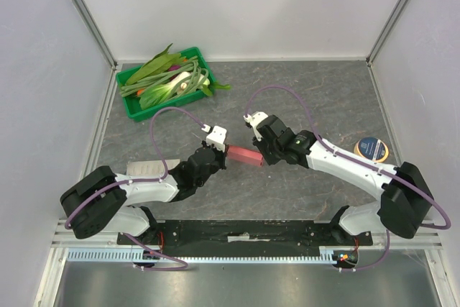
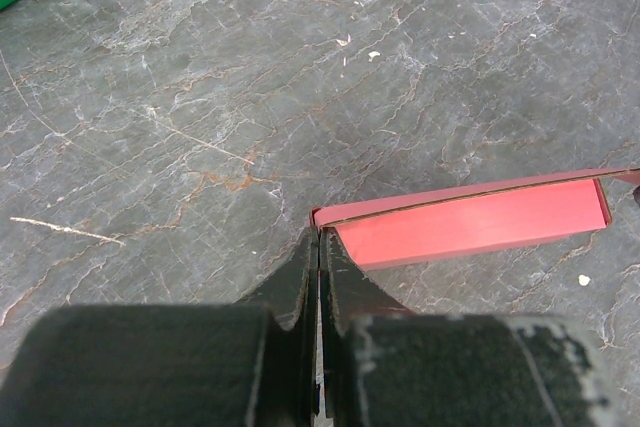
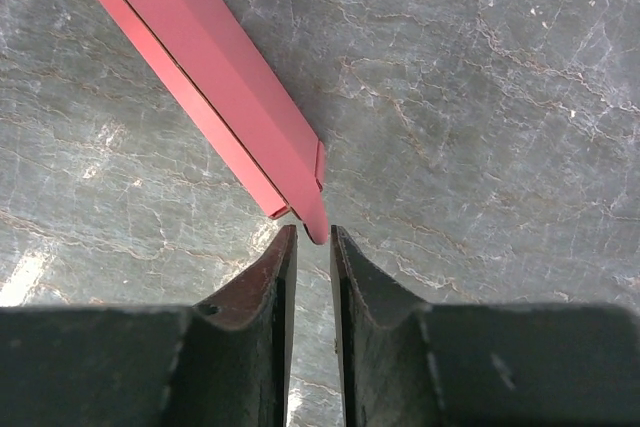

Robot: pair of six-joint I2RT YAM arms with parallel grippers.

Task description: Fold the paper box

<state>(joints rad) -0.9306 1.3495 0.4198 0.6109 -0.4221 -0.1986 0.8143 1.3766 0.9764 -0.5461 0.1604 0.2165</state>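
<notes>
The left gripper [image 2: 319, 247] is pinched fully together on the near corner of the paper box [image 2: 470, 222]. From that pinch the box runs out to the right as one long, narrow pink body, its sides standing apart. Its long axis lies across the gap between the two arms, roughly level over the counter [image 2: 200, 97]. I cannot tell whether its underside touches the stone.

The right gripper [image 3: 313, 247] stands at the other end with its jaws narrow and a slim gap showing between them. The pointed corner of the box sits right at the mouth of that gap, and the box slants away up and to the left from there. The fingers do not look clamped on the card.

In the overhead view the box lies on the base side of the green tray [image 1: 122, 91] and off to its right, well apart from it. Both arms reach it, one at each end. The coming move likely turns on the right jaws lining up with that thin end corner.
</notes>
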